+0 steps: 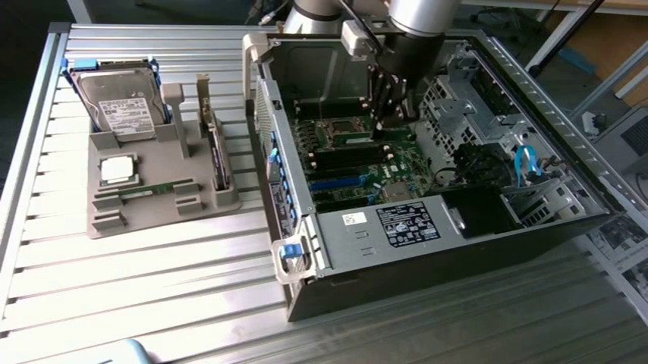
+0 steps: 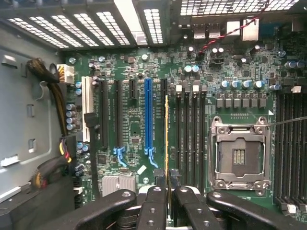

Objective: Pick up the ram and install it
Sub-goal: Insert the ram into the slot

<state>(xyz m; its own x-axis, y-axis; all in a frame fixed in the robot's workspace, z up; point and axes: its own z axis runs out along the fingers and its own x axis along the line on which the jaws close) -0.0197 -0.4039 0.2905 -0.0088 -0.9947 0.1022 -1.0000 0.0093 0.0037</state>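
**Ram held edge-on over the motherboard**

The gripper (image 2: 167, 175) is seen nearly closed, its two black fingers (image 2: 157, 191) pinched on the ram (image 2: 166, 134). The ram is viewed edge-on as a thin yellow-green line running out from the fingertips. In the wrist view the stick is set over the motherboard (image 2: 134, 124), between the long blue slot (image 2: 148, 115) and the bank of black memory slots (image 2: 189, 129), and parallel to both. Whether its lower edge touches the board cannot be told. The empty silver processor socket (image 2: 238, 155) lies beyond the black slots.

In the upper centre of the exterior view the gripper (image 1: 390, 114) is reached down into the open computer case (image 1: 335, 250), just above the green board. A blue cable (image 1: 523, 163) is seen in the drive bay at the right of the case.

At the left of the exterior view a grey holder (image 1: 111, 220) is placed close beside the case. It carries a hard drive (image 1: 121, 106) at its upper end, a square silver processor chip (image 1: 118, 168) below that, and a second green ram stick (image 1: 154, 189) laid flat near its lower end.

Both case and holder are rested on a ribbed metal table (image 1: 152, 303). A brown board (image 1: 618, 38) is visible in the upper right corner.
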